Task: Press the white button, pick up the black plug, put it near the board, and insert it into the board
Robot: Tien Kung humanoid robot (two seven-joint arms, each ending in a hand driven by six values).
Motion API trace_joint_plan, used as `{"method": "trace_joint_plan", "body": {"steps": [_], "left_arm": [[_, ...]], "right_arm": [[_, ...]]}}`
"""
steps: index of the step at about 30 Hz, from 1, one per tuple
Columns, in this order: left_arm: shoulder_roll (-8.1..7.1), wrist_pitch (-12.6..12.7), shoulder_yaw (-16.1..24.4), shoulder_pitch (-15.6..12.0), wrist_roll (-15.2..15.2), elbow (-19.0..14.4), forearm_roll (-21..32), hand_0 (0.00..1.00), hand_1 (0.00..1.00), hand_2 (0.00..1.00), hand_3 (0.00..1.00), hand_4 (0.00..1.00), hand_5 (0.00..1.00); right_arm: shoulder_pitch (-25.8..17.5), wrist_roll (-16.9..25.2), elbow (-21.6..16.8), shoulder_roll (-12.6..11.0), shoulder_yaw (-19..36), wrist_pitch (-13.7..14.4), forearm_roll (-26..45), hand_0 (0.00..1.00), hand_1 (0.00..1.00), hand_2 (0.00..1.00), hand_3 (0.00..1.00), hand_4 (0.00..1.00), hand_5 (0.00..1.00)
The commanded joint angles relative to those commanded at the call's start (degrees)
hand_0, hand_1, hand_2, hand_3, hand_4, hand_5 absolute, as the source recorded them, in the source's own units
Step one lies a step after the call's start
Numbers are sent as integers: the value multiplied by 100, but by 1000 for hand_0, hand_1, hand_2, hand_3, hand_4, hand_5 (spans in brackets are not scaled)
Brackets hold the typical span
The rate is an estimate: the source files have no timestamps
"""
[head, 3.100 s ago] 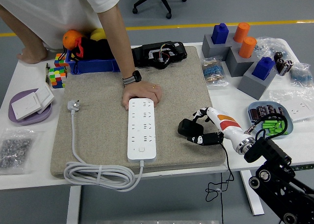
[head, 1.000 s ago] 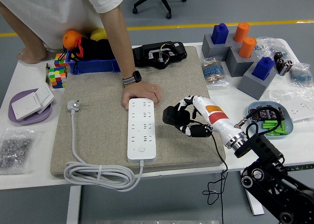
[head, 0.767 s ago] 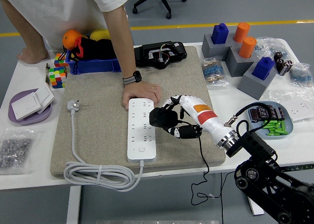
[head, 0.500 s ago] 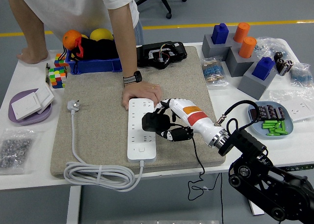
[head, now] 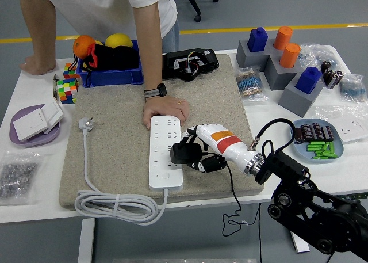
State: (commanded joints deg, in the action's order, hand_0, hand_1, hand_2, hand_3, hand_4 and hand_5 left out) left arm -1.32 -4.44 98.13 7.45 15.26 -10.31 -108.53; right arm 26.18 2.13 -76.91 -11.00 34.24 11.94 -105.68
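— What has moved?
— The right hand (head: 198, 151) has carried the black plug (head: 185, 153) left, onto the power strip's (head: 165, 153) right edge.
— And the fingers?
— Clenched around the plug; a person's hand (head: 164, 109) presses the strip's far end.

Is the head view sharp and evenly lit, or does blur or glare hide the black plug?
Head view: sharp, with soft even light and faint shadows; no glare on the white power strip. The black plug shows little detail, dark inside the right hand.
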Motion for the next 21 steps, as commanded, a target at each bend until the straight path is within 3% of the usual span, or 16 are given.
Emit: {"method": "trace_joint_plan", "body": {"steps": [21], "left_arm": [[-10, -6, -1, 13, 1, 0, -13, 826, 791, 763, 795, 574, 481]], "right_arm": [[383, -35, 296, 149, -366, -28, -119, 270, 389, 383, 547, 809, 2]]}}
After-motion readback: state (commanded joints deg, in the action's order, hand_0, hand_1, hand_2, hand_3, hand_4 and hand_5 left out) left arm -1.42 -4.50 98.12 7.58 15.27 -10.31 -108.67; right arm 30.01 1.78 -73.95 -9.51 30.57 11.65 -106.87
